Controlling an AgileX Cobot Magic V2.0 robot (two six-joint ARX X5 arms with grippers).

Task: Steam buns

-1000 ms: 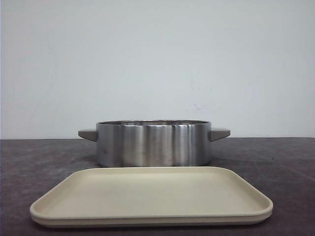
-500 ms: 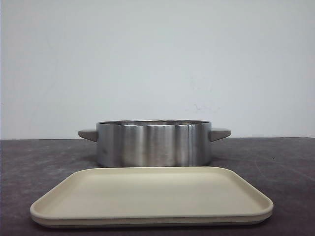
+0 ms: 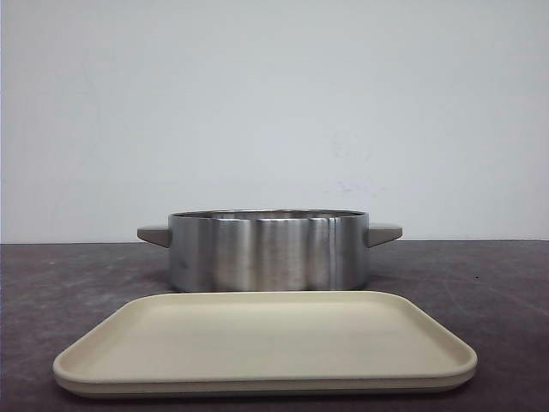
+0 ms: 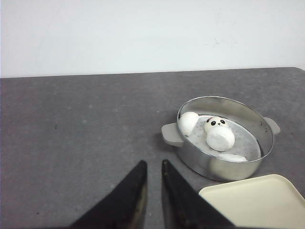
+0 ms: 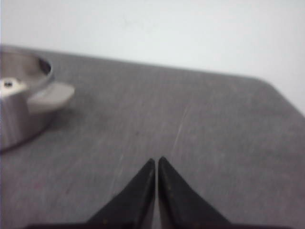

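The buns (image 4: 213,131) lie inside the steel steamer pot (image 4: 219,164), seen from the left wrist camera and, in part, from the right one: one with its panda face up near the middle, one plain white dome against the far-left wall, a larger one tipped toward the near side, and what looks like a fourth lying low against the near wall, though the rim hides most of it, so the count is a guess. From the front the pot's wall hides them entirely; it stands on the dark table (image 3: 497,283) just behind the beige tray (image 3: 266,343), which holds nothing. The left gripper (image 4: 152,168) hangs over bare table well to the side of the pot, its fingers nearly together with a thin gap and nothing between them. The right gripper (image 5: 156,164) is over the table on the pot's other side, beyond the grey handle (image 5: 50,95), fingertips pressed together and empty. With the buns loaded, the task looks close to done, or waiting on a lid that no view shows. The risk is a sweeping arm clipping a handle and sliding the light pot, which would tumble the loosely packed buns; the tipped one would roll first.
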